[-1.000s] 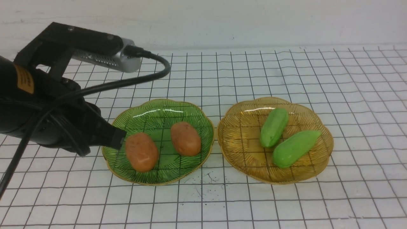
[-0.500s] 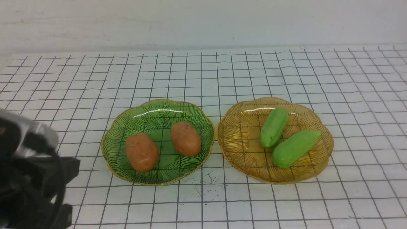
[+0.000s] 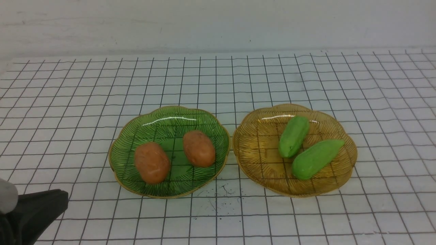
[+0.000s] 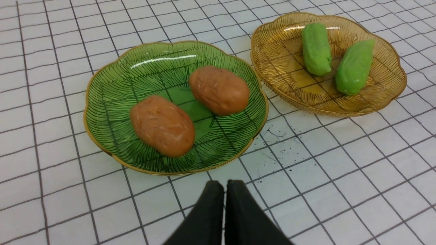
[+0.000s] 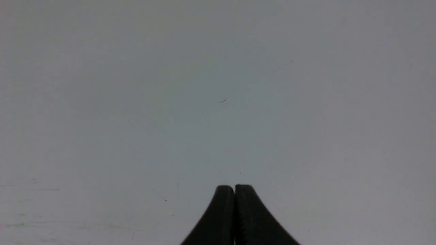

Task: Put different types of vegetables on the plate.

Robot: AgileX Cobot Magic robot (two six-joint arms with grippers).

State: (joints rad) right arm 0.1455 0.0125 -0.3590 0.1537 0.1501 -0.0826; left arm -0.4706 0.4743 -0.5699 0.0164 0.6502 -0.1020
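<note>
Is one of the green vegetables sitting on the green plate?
No, both green vegetables lie on the amber plate, while the green plate holds only the two brown potatoes.

Soft, even light from above fills the scene, bright without harshness. Thin white streaks of glare lie on the far inner rims of the green plate (image 3: 218,119) and the amber plate (image 3: 245,126). Shadows under the vegetables are faint. The front view is sharp; only a dark arm part at the near left corner is blurred. The right wrist view shows flat, dull grey.
</note>
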